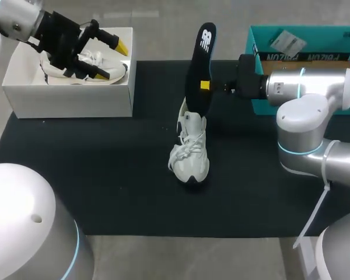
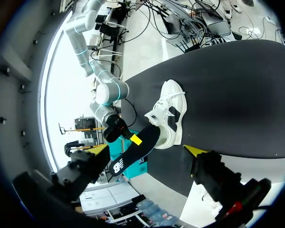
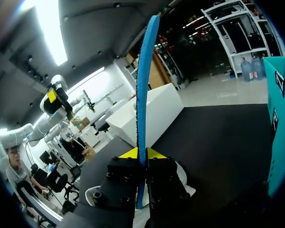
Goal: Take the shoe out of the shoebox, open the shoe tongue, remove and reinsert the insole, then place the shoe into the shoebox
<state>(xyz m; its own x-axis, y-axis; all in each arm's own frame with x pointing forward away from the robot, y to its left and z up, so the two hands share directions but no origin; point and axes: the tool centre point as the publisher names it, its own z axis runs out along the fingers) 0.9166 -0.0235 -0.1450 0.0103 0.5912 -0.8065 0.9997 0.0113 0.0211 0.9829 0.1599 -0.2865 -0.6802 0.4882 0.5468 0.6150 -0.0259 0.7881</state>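
Note:
A white shoe (image 1: 189,154) stands on the black mat (image 1: 105,175), toe toward me. My right gripper (image 1: 207,86) is shut on a black insole (image 1: 199,64) held upright, with its lower end at the shoe's collar. In the right wrist view the insole (image 3: 142,85) shows edge-on between the fingers of that gripper (image 3: 141,153). My left gripper (image 1: 111,58) hangs open over the white shoebox (image 1: 70,99), where a second white shoe (image 1: 87,61) lies. The left wrist view shows its gripper (image 2: 148,150) empty, with the shoe (image 2: 168,114) and insole (image 2: 133,152) far ahead of it.
A teal box (image 1: 303,41) stands at the back right behind my right arm, also seen as a teal box (image 3: 280,118) beside the right gripper. The white shoebox (image 3: 147,111) lies beyond the insole. The mat covers most of the table.

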